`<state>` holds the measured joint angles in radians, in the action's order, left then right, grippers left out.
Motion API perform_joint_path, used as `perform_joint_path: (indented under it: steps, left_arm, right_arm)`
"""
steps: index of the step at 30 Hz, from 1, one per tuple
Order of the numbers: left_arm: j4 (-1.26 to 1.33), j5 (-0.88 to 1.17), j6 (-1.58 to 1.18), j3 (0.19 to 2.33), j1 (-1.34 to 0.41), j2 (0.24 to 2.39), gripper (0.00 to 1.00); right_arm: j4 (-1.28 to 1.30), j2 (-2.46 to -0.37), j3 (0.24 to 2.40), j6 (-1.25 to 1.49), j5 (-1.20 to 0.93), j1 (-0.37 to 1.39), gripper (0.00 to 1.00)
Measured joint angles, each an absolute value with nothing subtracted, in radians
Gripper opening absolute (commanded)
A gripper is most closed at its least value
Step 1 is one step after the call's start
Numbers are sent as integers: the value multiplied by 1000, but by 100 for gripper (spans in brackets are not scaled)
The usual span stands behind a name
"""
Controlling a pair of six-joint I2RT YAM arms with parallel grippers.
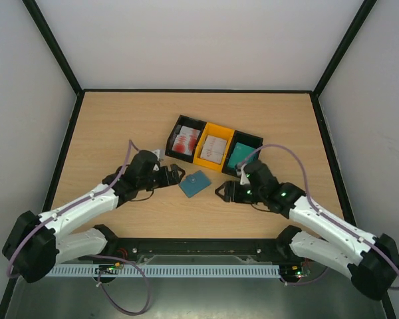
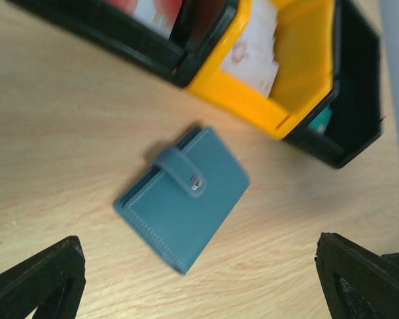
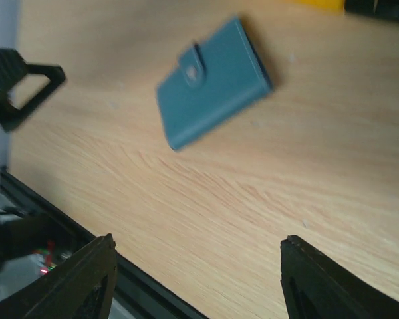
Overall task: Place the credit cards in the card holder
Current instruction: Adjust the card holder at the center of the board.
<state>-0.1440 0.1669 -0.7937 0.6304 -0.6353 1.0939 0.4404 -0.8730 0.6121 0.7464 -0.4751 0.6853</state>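
Left gripper spread wide, empty; right gripper same. Card holder lies flat, clasp shut, between the two fingertip pairs; long axis diagonal, near-left to far-right; left arm looks marginally nearer. Credit cards sit in the bins just behind it, not yet picked.

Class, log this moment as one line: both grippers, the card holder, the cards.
left gripper: open, empty | right gripper: open, empty | card holder: closed, on table between them | cards: in bins
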Motion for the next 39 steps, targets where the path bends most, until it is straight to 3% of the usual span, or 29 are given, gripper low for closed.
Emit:
perform_joint_path:
  steps: [3, 7, 17, 25, 39]
  left_arm:
    - [-113, 155, -835, 575, -657, 1113, 82]
    - [-65, 150, -869, 533, -658, 1152, 78]
    - [75, 219, -832, 551, -658, 1376, 64]
    - [51, 244, -736, 624, -658, 1473, 54]
    - [-28, 232, -644, 655, -658, 1537, 41]
  right_arm:
    - [429, -932, 570, 762, -411, 781, 64]
    - [364, -1062, 567, 789, -329, 849, 64]
    - [172, -1336, 597, 908, -168, 865, 62]
    - [76, -1520, 720, 1050, -139, 865, 53]
    - [248, -1691, 929, 1089, 10, 866, 46]
